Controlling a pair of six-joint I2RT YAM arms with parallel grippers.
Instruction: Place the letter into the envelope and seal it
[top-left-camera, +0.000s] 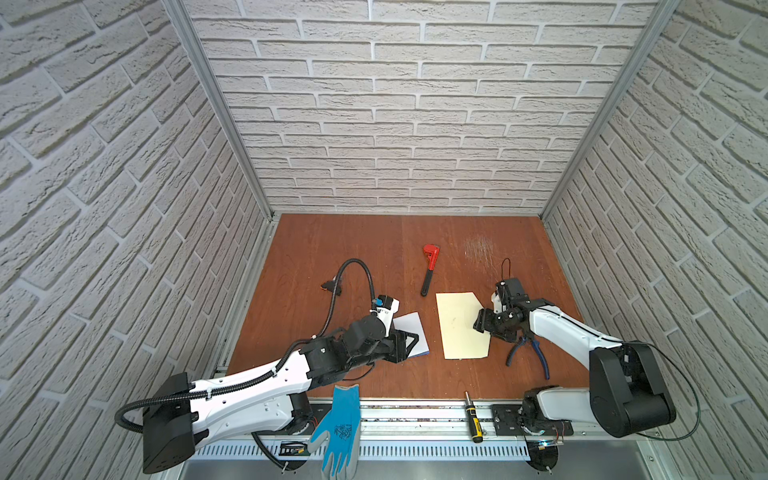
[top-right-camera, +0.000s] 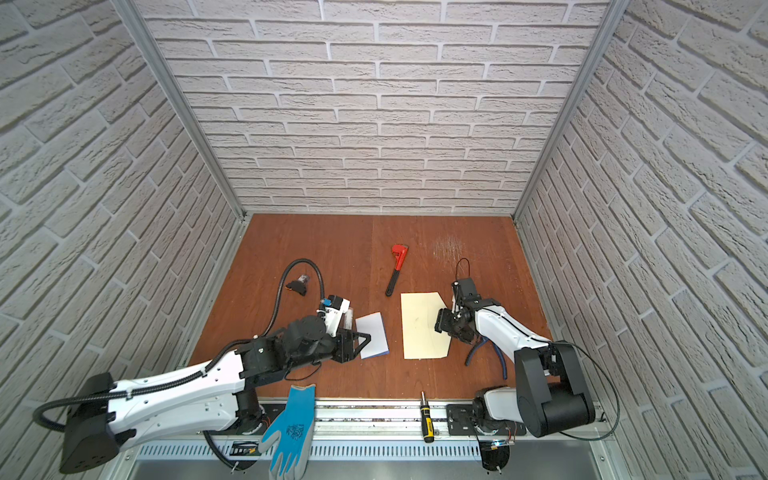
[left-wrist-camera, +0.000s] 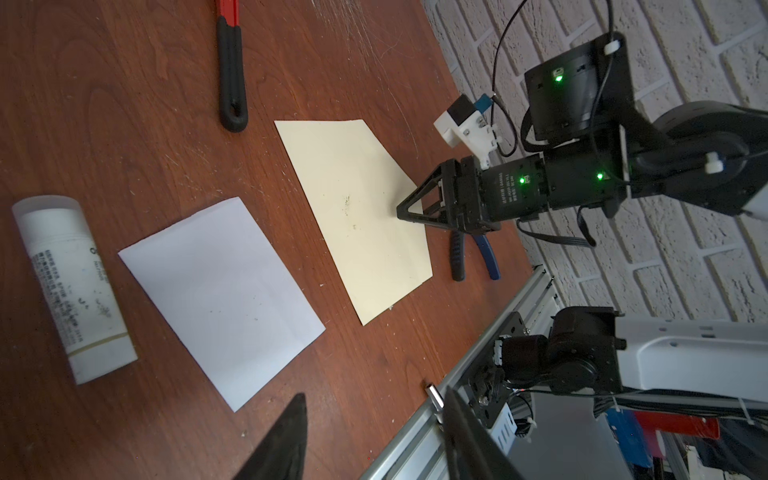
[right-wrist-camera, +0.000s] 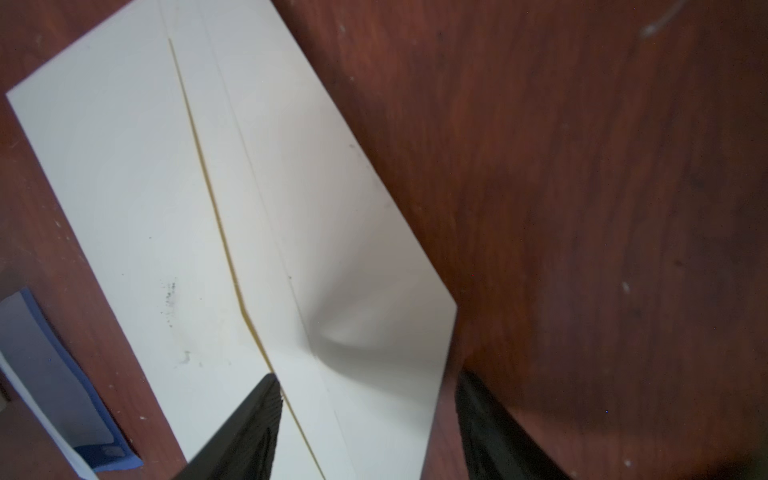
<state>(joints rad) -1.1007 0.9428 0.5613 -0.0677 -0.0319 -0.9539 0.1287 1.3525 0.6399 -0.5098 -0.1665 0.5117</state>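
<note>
Lying just beside the unsealed cream paper envelope (top-left-camera: 459, 328), the small white paper letter (top-left-camera: 410, 330) is not yet inserted; left gripper (left-wrist-camera: 374, 392) and right gripper (right-wrist-camera: 365, 376) are held parted.

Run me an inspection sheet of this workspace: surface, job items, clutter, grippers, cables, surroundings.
Surface: brown wooden table, scratched patch near the back.
Job's things: letter plain side up, outside the envelope, which lies flat beside it, apart.
Clutter: red wrench, blue-handled pliers, glue stick, small black part on the table; screwdriver and blue glove on the front rail.
Grippers: left gripper open at the letter's edge, holding nothing; right gripper open, fingers astride the envelope's edge, paper puckered between them.
Cables: black conduit loops above the table from the left arm; thin wire loop at the right wrist.
Surroundings: brick-pattern walls, aluminium frame.
</note>
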